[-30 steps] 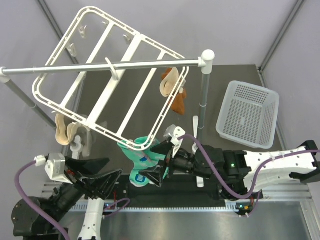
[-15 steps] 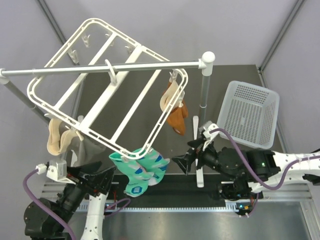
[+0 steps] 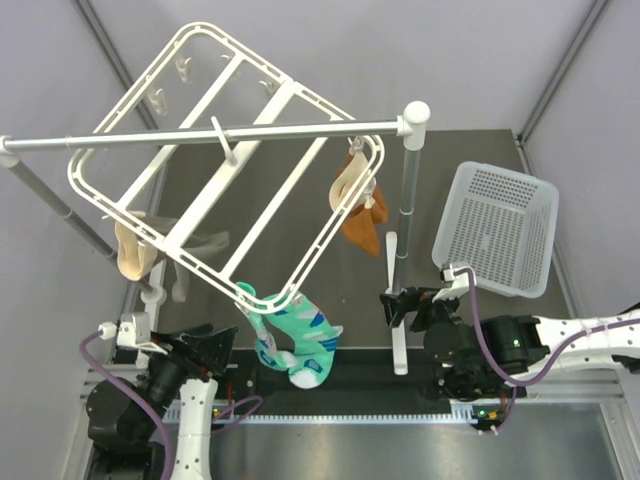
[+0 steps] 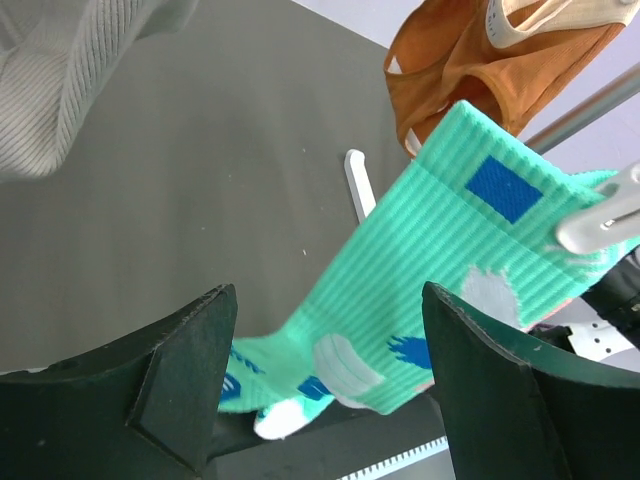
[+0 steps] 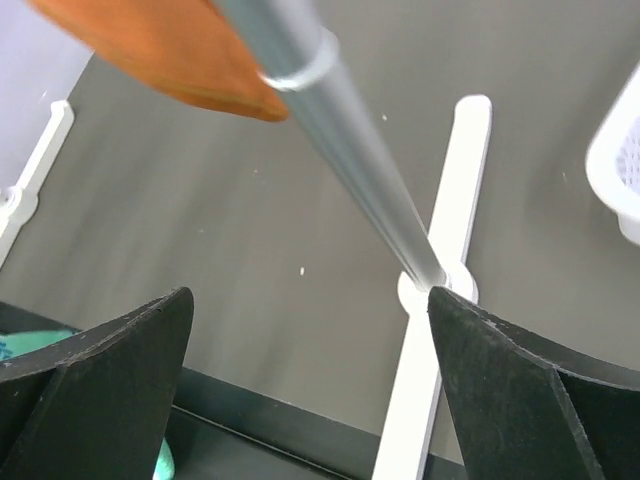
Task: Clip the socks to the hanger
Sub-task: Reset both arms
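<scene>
One camera looks down from overhead on the whole hanger (image 3: 205,190), socks (image 3: 295,335) and pole (image 3: 405,195), while the left wrist camera sits close by those socks (image 4: 440,270) and the right wrist camera close beside the pole (image 5: 340,160).

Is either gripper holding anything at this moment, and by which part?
Nothing is held. The left gripper and the right gripper are both open and empty. The socks hang from the hanger.
</scene>
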